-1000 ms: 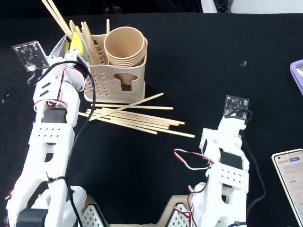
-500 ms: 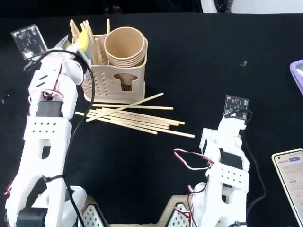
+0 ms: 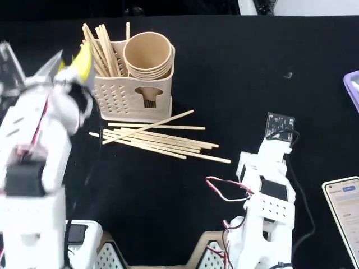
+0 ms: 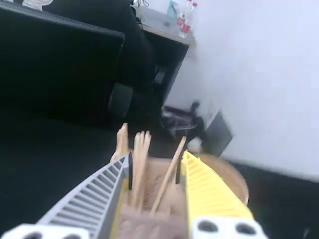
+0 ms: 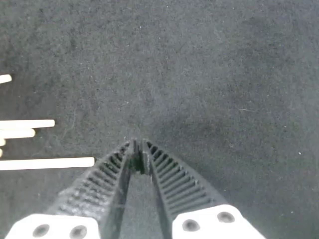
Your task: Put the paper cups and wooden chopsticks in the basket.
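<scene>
A beige perforated basket (image 3: 133, 94) stands at the back left of the black table. Stacked paper cups (image 3: 147, 53) sit in its right half, and several wooden chopsticks (image 3: 102, 45) lean in its left half. More chopsticks (image 3: 160, 139) lie loose on the table in front of it. My left gripper (image 3: 72, 56) hangs just left of the basket, open and holding nothing. In the left wrist view the basket's chopsticks (image 4: 140, 164) show between that open gripper's (image 4: 155, 157) grey and yellow fingers. The right arm (image 3: 269, 190) rests at the front right. Its gripper (image 5: 137, 145) is shut and empty over bare table, with chopstick ends (image 5: 47, 163) off to one side.
A phone (image 3: 343, 212) lies at the right edge, and a purple object (image 3: 352, 85) pokes in farther back on the right. The arms' bases (image 3: 157, 255) take up the front edge.
The left gripper held several chopsticks above the basket a second ago. It has let them go into the basket, and the arm has since swung back and to the left. The right arm kept still.
</scene>
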Robot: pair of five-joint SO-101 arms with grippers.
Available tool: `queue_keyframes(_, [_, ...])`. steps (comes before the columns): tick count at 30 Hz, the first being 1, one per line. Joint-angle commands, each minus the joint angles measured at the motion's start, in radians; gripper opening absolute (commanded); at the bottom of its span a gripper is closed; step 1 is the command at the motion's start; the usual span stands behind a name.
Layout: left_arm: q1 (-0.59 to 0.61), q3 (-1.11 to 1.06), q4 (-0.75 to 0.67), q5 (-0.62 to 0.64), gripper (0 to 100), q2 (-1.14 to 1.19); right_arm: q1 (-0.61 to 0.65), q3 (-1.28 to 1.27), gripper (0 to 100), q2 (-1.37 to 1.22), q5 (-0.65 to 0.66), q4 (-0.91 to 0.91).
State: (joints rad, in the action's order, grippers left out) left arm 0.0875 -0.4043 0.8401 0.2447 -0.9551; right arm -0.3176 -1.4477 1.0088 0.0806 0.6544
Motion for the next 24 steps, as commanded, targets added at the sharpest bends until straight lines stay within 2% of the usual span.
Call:
queue_keyframes(1, [0.036, -0.084, 0.189, -0.187, 17, -0.163, 0.012, 0.008, 1.2, 0.024, 0.002, -0.015])
queue_keyframes(5, [0.14, -0.308, 0.27, -0.236, 17, -0.192, 0.012, 0.022, 1.4, 0.024, 0.002, 0.003])
queue_keyframes(7, [0.189, -0.427, 0.287, -0.273, 17, -0.184, 0.021, 0.082, 4.7, 0.024, 0.017, 0.091])
queue_keyframes(11, [0.306, -0.618, 0.278, -0.338, 17, -0.163, 0.109, 0.196, 16.6, 0.018, 0.135, 0.276])
queue_keyframes(14, [0.375, -0.664, 0.276, -0.344, 18, -0.138, 0.204, 0.246, 16.5, 0.016, 0.238, 0.367])
queue_keyframes(17, [0.397, -0.676, 0.264, -0.344, 18, -0.115, 0.313, 0.312, 15.1, 0.015, 0.315, 0.44])
queue_keyframes(19, [0.395, -0.711, 0.226, -0.344, 18, -0.101, 0.365, 0.361, 14.1, 0.002, 0.307, 0.456])
queue_keyframes(24, [0.398, -0.803, 0.098, -0.344, 17, -0.074, 0.448, 0.49, 13.7, -0.219, 0.336, 0.474])
